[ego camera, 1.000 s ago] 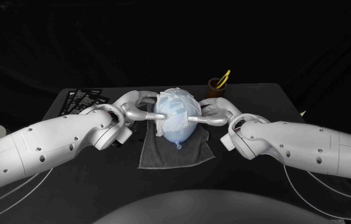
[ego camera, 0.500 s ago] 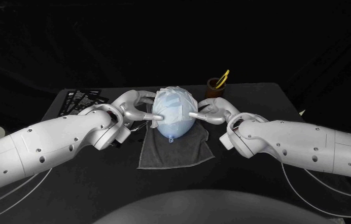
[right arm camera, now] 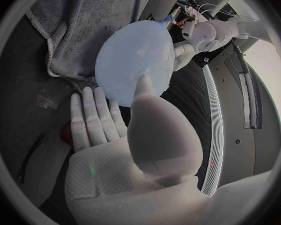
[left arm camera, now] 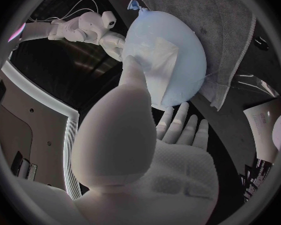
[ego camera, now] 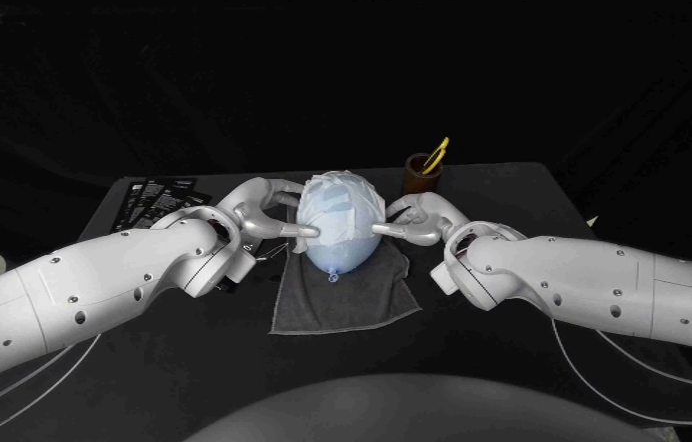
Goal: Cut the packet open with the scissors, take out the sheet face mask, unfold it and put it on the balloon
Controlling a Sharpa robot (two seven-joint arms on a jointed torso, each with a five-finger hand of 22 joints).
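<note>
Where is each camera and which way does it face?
Head view: robot's head, looking down at the table; shows left robot hand and right robot hand touching the balloon.
Left wrist view: behind the left robot hand, facing the balloon; its palm shows.
Right wrist view: behind the right robot hand, facing the balloon; its palm shows.
All share the balloon and towel.

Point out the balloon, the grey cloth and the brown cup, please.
balloon point(ego camera: 339, 242), head view, lower body
grey cloth point(ego camera: 346, 302), head view, bare middle
brown cup point(ego camera: 420, 177), head view, front wall
</note>
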